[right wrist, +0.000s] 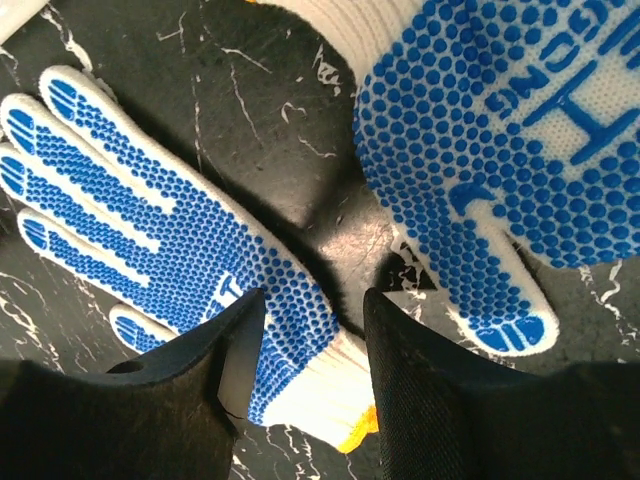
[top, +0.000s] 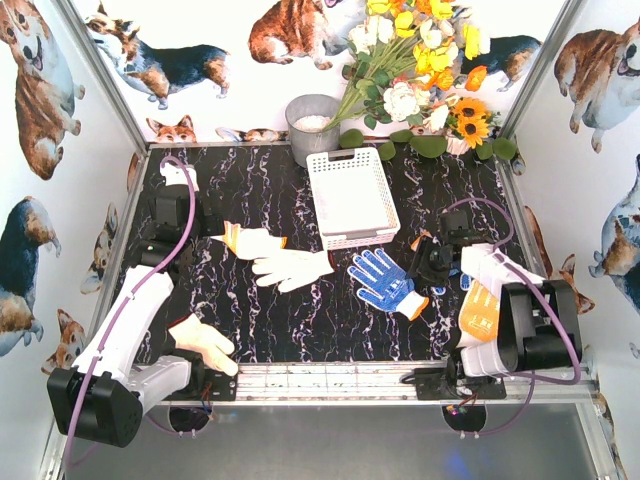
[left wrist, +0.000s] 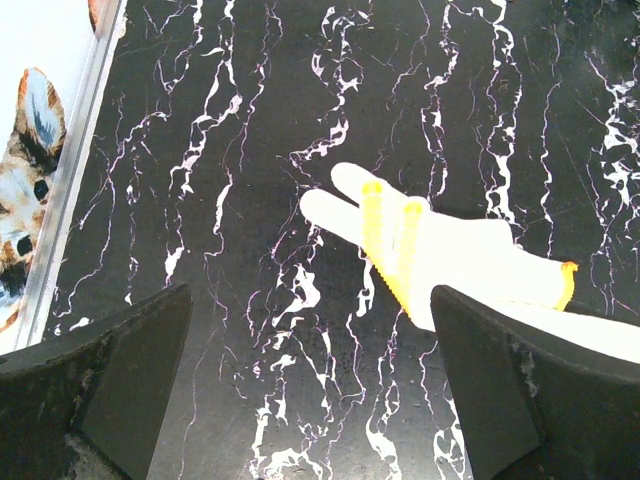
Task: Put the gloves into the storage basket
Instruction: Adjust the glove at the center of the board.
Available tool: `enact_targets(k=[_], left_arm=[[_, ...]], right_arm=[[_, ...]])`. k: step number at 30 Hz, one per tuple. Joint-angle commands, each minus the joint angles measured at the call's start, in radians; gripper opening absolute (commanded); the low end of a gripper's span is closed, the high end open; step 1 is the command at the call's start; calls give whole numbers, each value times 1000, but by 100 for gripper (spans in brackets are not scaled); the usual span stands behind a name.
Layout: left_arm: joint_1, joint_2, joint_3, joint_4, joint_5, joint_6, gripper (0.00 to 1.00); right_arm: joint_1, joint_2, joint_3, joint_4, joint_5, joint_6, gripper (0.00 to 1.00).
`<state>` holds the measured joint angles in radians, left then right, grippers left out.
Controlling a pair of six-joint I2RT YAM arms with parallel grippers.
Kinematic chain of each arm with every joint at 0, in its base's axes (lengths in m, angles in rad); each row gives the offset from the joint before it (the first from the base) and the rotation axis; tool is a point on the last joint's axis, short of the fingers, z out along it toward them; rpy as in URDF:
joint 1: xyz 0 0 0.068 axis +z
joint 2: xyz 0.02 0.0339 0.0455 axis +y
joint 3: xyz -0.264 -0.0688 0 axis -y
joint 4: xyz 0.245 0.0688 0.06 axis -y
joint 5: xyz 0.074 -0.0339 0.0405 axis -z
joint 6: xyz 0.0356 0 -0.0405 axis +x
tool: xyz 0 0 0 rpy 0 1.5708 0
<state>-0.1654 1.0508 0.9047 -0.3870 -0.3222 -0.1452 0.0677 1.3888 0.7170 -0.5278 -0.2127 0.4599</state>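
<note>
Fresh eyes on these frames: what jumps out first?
The corgi-print walls around the black marble-pattern table, and the yellow-and-white flower bouquet at the back right. On the table, the white knit glove with blue dots lies right of centre, the right gripper poised over its cuff; the white slotted plastic basket behind it holds no gloves.

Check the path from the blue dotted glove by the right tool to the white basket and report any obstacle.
Nothing visible blocks it. The blue dotted glove lies flat close to the white basket, with only dark tabletop between them. The right tool hangs over the glove's cuff, jaws open, nothing in between.
</note>
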Motion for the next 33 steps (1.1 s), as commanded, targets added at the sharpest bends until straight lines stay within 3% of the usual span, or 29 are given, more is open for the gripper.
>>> enact_targets(k=[1,7,13,15,19,27,30,32,33], left_arm=[[-3,1,20,8,11,-7,100],[-3,10,23,3,3,-5,100],[-3,32,32,-9,1,-12,100],[-3,40,34,-13,5,-16,100],[-3,53,36,-14,19,-25,100],[-14,72,35,-10,90,-53,100],[-84,63,26,-23,87,-121,100],[-141,40,-17,-3,128,-208,100],[-172,26,-43,16,149,-259,99]], right_arm=[[-9,24,36,62,-27,-46,46],[-8,32,8,16,-87,-29,37],[22,-89,-105,26,-102,103,18],[64,-130,-160,58,-87,184,8],[181,-202,-214,103,-26,316,0],[390,-345,-263,149,79,546,0],[410,-372,-266,133,93,559,1],[410,-402,-248,74,131,538,13],[410,-422,-235,43,161,525,27]])
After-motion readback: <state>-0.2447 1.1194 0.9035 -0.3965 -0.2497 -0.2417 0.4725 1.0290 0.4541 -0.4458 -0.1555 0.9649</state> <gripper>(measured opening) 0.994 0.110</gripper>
